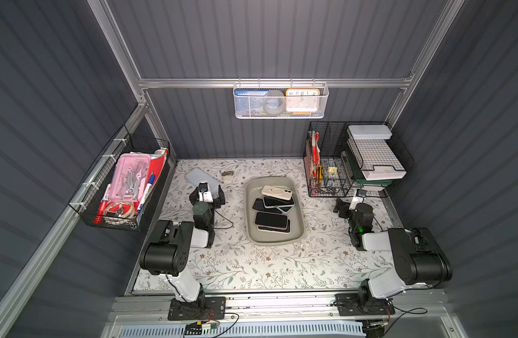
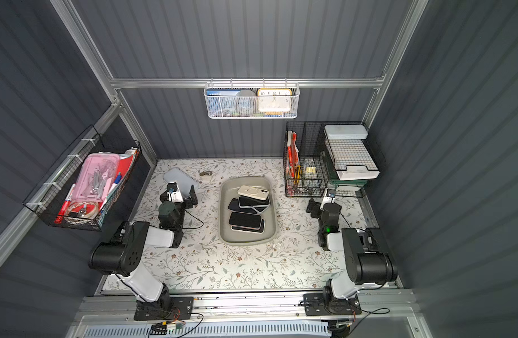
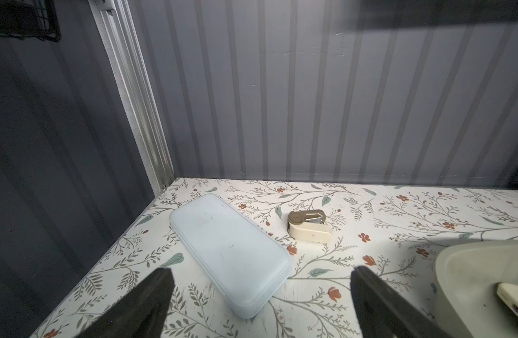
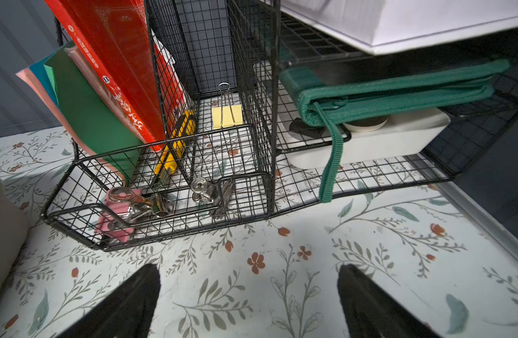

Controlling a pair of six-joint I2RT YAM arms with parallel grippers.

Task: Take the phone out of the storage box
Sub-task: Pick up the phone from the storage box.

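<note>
Fingers of my left gripper stand spread and empty over the floral tabletop, a pale blue slab lying just ahead and a small beige tool beside it. Mid-table sits the storage box, its phones all piled inside, well apart from both my grippers. My right gripper is likewise spread wide and empty, near the black wire organiser.

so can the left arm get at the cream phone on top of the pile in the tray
Probably yes. The left arm's fingers are open and empty, off to one side of the tray, which is shallow and open-topped. The cream phone lies on top of the pile with nothing over it.
</note>
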